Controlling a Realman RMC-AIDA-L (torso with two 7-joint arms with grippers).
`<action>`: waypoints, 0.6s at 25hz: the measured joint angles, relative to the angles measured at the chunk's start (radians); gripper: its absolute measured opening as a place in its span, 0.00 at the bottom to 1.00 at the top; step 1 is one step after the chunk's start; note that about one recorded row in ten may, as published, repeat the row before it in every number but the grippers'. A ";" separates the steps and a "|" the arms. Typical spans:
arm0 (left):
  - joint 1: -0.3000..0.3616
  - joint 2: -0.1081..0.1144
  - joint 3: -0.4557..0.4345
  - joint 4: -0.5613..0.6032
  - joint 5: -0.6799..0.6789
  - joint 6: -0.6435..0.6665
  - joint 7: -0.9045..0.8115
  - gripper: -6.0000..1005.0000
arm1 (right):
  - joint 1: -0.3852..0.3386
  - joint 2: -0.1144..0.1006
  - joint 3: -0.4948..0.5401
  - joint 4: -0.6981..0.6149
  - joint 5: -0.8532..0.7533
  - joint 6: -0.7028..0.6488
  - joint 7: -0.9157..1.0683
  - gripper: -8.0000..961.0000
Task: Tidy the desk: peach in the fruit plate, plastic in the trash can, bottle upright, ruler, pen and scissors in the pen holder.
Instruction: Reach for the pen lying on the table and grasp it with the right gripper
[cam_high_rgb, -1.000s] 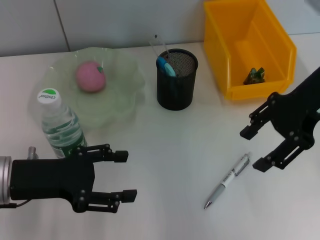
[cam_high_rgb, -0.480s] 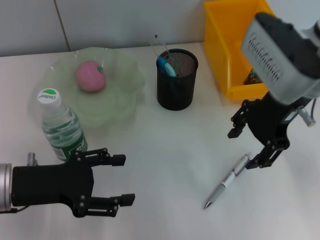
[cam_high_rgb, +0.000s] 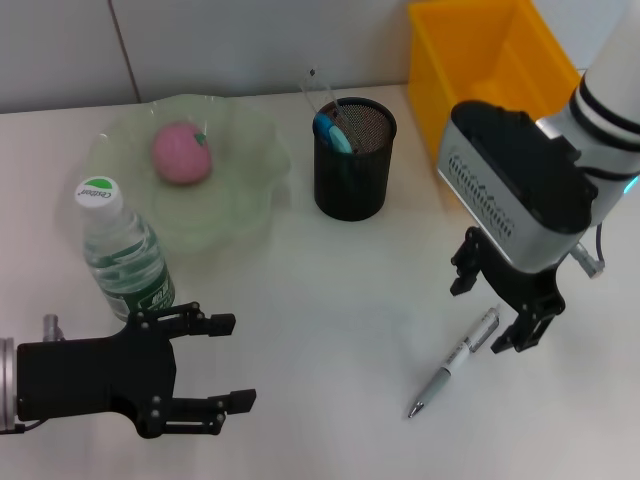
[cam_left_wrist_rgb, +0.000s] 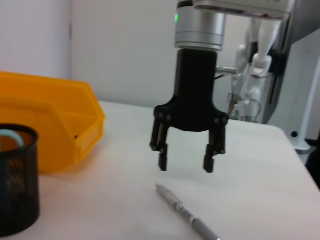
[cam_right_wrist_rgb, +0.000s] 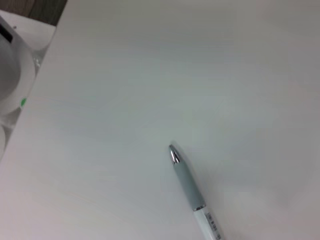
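From the head view, the right gripper (cam_high_rgb: 493, 306) hangs above the upper end of the pen (cam_high_rgb: 455, 361), which lies flat on the desk (cam_high_rgb: 340, 330) toward its right edge, tip pointing to the near edge. The bulky wrist housing hides how high the fingers sit. The left wrist view settles that: seen side-on, the right gripper (cam_left_wrist_rgb: 185, 159) points straight down with its two fingers spread wide, their tips clear of the desk and the pen (cam_left_wrist_rgb: 186, 214) lying just beside and below them, untouched. The right wrist view shows only the pen (cam_right_wrist_rgb: 195, 195), its metal tip and grey grip, on bare white surface; none of that arm's own fingers appear there.

The left gripper (cam_high_rgb: 225, 362) is at the near left corner, level with the desk, its fingers wide apart and holding nothing. Just behind it the bottle (cam_high_rgb: 122, 252) stands upright. Farther back, near the far edge, the peach (cam_high_rgb: 181, 153) rests in the green fruit plate (cam_high_rgb: 250, 190). The black mesh pen holder (cam_high_rgb: 354, 172) stands at the middle of the far edge with blue-handled scissors (cam_high_rgb: 332, 131) in it. The yellow trash can (cam_high_rgb: 470, 90) sits at the far right corner, partly hidden by the right arm.
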 joint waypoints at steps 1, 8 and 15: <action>0.001 0.001 -0.001 0.000 0.000 -0.002 0.000 0.83 | -0.004 0.000 -0.009 0.000 -0.001 0.007 0.000 0.75; 0.003 0.002 -0.015 0.000 -0.001 -0.005 -0.001 0.83 | -0.014 0.000 -0.060 0.032 -0.002 0.050 -0.008 0.73; 0.003 0.001 -0.023 0.000 -0.006 -0.020 -0.010 0.83 | -0.014 0.000 -0.075 0.053 -0.018 0.080 -0.053 0.71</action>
